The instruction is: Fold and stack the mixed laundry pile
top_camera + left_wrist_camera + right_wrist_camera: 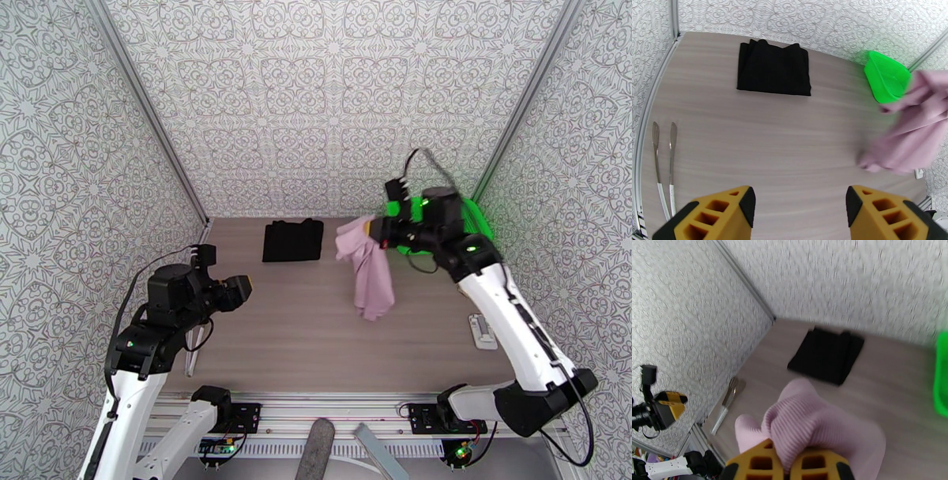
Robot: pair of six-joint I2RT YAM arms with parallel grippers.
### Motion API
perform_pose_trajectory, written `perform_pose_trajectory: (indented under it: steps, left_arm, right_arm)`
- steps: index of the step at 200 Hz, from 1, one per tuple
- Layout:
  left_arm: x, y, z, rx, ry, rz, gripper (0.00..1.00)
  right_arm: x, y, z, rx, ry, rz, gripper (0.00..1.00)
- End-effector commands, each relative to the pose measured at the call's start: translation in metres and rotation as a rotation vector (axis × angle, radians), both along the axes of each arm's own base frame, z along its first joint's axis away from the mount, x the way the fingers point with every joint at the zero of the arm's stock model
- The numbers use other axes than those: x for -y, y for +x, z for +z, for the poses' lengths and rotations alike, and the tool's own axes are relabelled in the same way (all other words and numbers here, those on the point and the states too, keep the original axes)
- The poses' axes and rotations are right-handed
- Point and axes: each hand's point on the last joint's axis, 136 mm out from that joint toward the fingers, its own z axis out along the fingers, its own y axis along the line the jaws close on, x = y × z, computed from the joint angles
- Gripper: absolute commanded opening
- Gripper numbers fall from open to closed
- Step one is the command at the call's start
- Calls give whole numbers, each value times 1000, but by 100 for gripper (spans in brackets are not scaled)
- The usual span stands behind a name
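Observation:
The black garment [293, 240] lies folded flat at the back of the table, also in the left wrist view [774, 68] and the right wrist view [826, 354]. The pink shirt [368, 271] hangs bunched above the table, its lower end trailing down toward the tabletop. My right gripper [373, 230] is shut on its top, the ribbed pink cloth [811, 429] bulging over the yellow fingers [754, 464]. The pink shirt [908, 126] is blurred in the left wrist view. My left gripper [800, 215] stands open over the left side of the table, nothing between its fingers.
A bright green mesh basket [474, 223] sits at the back right corner, partly behind the right arm. Metal tongs [663, 165] lie along the left table edge. A small white object [483, 330] rests near the right edge. Patterned walls enclose the table.

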Motion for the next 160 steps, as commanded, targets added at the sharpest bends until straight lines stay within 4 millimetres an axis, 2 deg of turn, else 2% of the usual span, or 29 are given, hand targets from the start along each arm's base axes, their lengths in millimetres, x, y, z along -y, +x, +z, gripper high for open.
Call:
perform_pose_trajectory:
  steps: [1,16,35,58,77,98,123,160]
  left_arm:
    - [5,-8,7,-1,-24,-22,65]
    - [5,-9,8,2,-28,-21,65]
    - [6,-11,9,7,-33,-22,65]
    - [8,-11,6,-1,-39,-31,65]
    - [11,-8,4,-7,-47,-42,65]
    - [15,-5,4,-5,-54,-52,65]
    - [16,-2,3,-10,-48,-57,65]
    - [18,3,-2,-20,-43,-64,65]
  right_arm:
    - [-36,-8,24,77,67,49,0]
    - [-45,-12,22,89,30,52,0]
    - [-41,-11,18,92,-7,16,0]
    - [-30,-7,7,87,-71,-35,0]
    - [-7,-1,2,103,-171,-129,0]
    - [26,8,17,165,-293,-268,0]
    - [66,23,51,254,-444,-423,0]
    - [113,41,84,318,-604,-621,0]
